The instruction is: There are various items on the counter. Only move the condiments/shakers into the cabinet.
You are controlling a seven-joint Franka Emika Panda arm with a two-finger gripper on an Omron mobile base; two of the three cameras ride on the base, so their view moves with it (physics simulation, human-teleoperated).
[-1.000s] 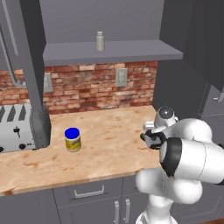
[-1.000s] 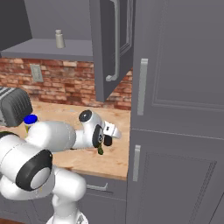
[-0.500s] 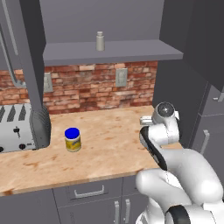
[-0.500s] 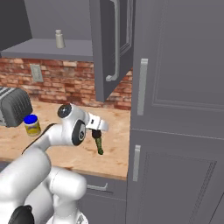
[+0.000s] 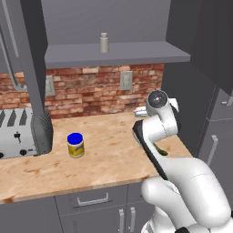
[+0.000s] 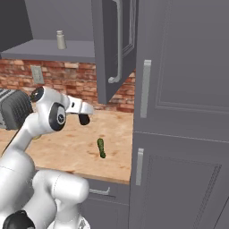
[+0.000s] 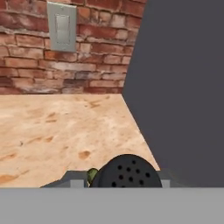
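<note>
Open counter [image 5: 109, 159] stretches between the jar [image 5: 75, 145] and the vegetable [image 6: 101, 147] at right. Toaster [image 5: 22, 134] blocks the left end; tall cabinet panels [image 6: 179, 89] wall off the right. On the shelf [image 5: 118, 54], only a grey shaker [image 5: 104, 43] stands, room either side.

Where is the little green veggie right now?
The green vegetable lies on the counter in the right base view, near the tall grey cabinet panel, below the gripper.

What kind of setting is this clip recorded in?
A rendered home kitchen, most likely: a wood-grain counter against a brick backsplash, a silver toaster, and grey wall cabinets above base drawers.
</note>
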